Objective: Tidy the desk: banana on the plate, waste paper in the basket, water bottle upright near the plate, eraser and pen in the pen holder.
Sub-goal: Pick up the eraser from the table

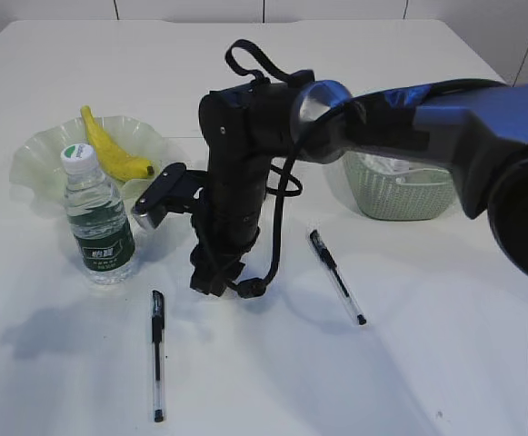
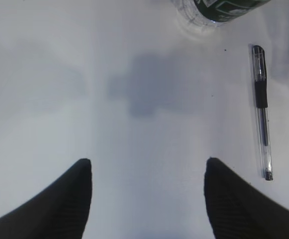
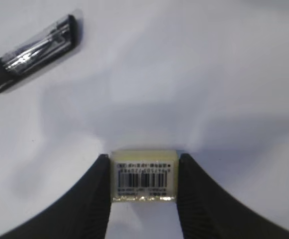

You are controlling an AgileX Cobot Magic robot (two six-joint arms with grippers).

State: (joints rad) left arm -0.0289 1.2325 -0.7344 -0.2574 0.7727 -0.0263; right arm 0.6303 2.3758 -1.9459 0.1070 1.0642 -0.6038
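Note:
My right gripper [image 3: 143,159] is shut on a small cream eraser [image 3: 144,175] with a barcode label, just above the table. In the exterior view this arm reaches across the middle with its tip [image 1: 214,283] low, and the eraser is hidden. My left gripper [image 2: 146,167] is open and empty over bare table. One pen [image 1: 157,354] lies front left, also in the left wrist view [image 2: 261,109]. A second pen [image 1: 336,277] lies right of the arm. The banana [image 1: 116,150] lies on the green plate [image 1: 41,156]. The bottle [image 1: 98,218] stands upright beside the plate. No pen holder is in view.
A green basket [image 1: 400,195] stands at the back right with white paper [image 1: 386,165] in it. A pen end [image 3: 32,55] lies near the eraser in the right wrist view. The bottle's base [image 2: 214,10] shows at the top of the left wrist view.

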